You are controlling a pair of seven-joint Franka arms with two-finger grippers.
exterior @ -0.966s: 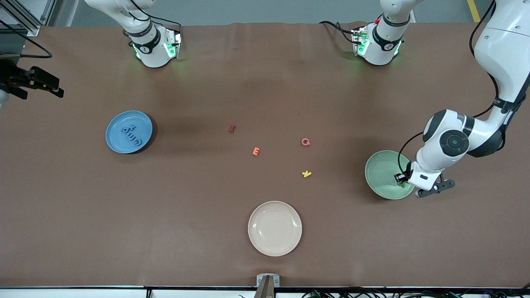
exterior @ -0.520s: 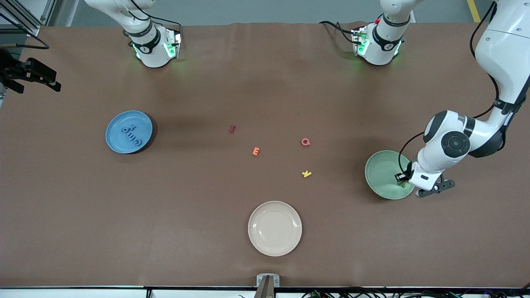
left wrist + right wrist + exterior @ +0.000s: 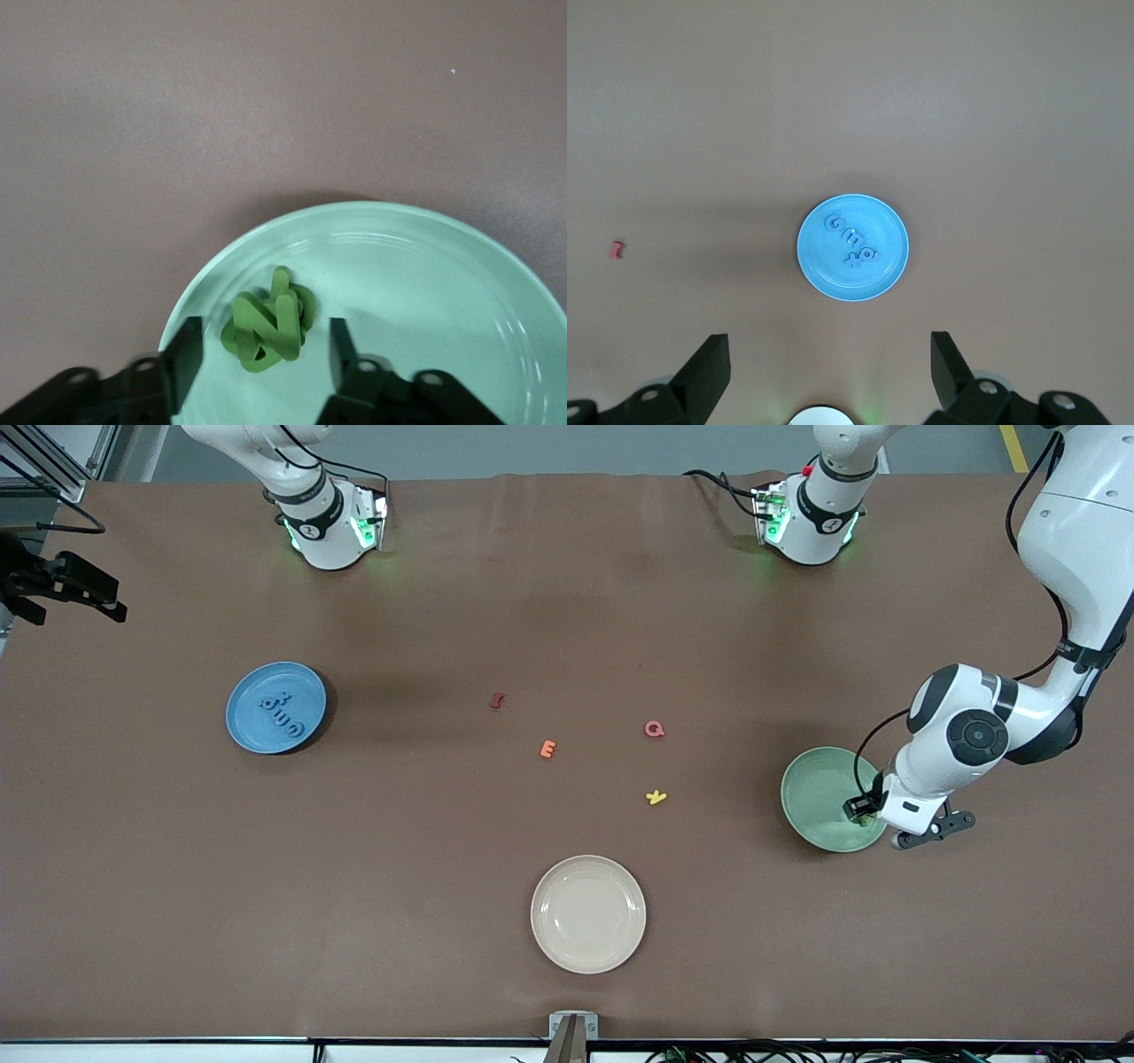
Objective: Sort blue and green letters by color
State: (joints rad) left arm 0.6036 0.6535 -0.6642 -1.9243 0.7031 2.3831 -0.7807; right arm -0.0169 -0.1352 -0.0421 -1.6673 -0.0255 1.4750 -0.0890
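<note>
Several olive-green letters point(image 3: 266, 326) lie heaped in the pale green plate point(image 3: 425, 283), close to its rim. My left gripper point(image 3: 263, 338) hangs low over that heap, open, one finger on each side and neither touching the letters. In the front view the left gripper point(image 3: 861, 812) is over the green plate point(image 3: 815, 793) at the left arm's end of the table. Several blue letters point(image 3: 282, 713) rest in the blue plate point(image 3: 252, 731). My right gripper point(image 3: 828, 345) is open and empty, high above the table, looking down on the blue plate point(image 3: 833, 274) and its letters point(image 3: 852, 237).
Between the two plates lie a dark red letter point(image 3: 497, 701), an orange E point(image 3: 547, 749), a pink-red Q point(image 3: 654, 729) and a yellow letter point(image 3: 656, 797). A cream plate point(image 3: 588, 914) sits nearest the front camera. The right gripper point(image 3: 106, 598) shows at the table's edge.
The left arm has shifted slightly over the green plate and its fingers have parted, leaving a green letter on the heap. The right gripper drifted a little toward the table's edge.
</note>
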